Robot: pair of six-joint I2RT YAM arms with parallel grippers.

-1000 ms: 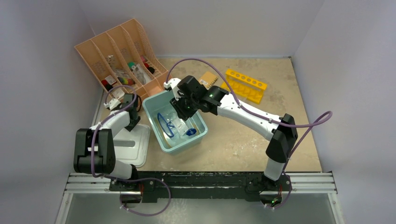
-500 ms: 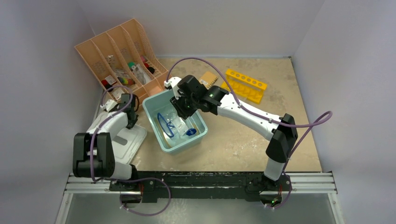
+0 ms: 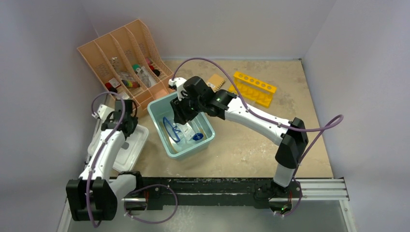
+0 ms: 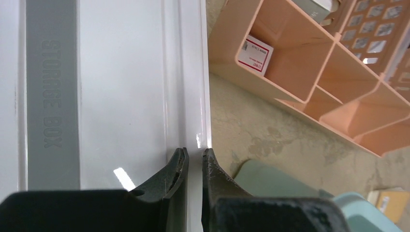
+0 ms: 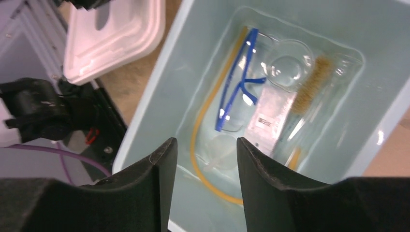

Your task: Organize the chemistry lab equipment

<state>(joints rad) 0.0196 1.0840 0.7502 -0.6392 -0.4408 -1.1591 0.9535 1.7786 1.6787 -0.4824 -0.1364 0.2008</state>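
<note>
Clamping white lid (image 4: 121,87) rim: left tool (image 4: 194,162) shut on it | right tool (image 5: 206,145) apart above teal tub (image 5: 159,108), within walls

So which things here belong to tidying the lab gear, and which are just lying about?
Part of the job: goggles, rubber tubing, brush, blue-based cylinder, all inside the tub.
Lying about: file organiser. Also part of the job: yellow rack, and the lid, its edge pinched by the left gripper.
</note>
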